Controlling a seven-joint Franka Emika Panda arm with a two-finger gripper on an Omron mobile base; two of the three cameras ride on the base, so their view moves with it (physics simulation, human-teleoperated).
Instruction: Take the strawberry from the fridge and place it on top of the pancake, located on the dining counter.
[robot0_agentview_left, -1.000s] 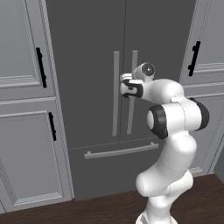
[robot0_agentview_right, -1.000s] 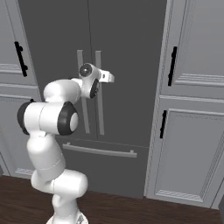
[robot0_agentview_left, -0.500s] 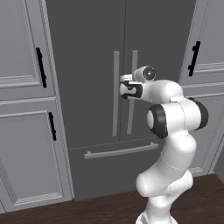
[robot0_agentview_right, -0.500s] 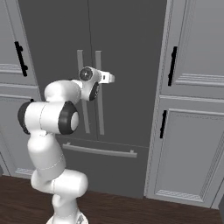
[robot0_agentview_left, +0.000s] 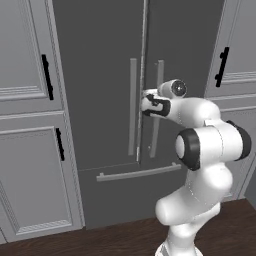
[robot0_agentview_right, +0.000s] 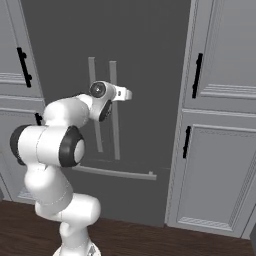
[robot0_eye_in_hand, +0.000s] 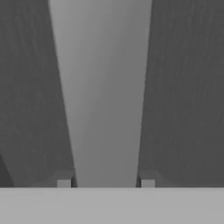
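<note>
Looking along the hand, you see the gripper (robot0_eye_in_hand: 105, 183) drawn narrow around the right door handle (robot0_eye_in_hand: 103, 87) of the fridge (robot0_agentview_left: 100, 60). The light bar runs up the middle of the frame, and one light-grey fingertip (robot0_eye_in_hand: 64, 183) stands at each side of it near the bottom. The tips are just beside the bar or touching it. I cannot tell if they press on it already.

The fridge fills the centre of both base views and its left door is shut, its right door slightly ajar. The strawberry, I judge, is inside behind them, so the door must be opened wider first.

What may go wrong:
- If you pull before the tips really clamp, the smooth bar can slide out and the door opens no further.
- The bar sits only at the very ends of the fingers. A pull that is not straight can twist it out of the grip.
- The door turns on its hinge at the right. If the hand goes straight back and not along an arc, the grip is strained or lost.
- The left door handle (robot0_agentview_left: 132, 105) is just beside the hand, and a sideways drift can knock it.
</note>
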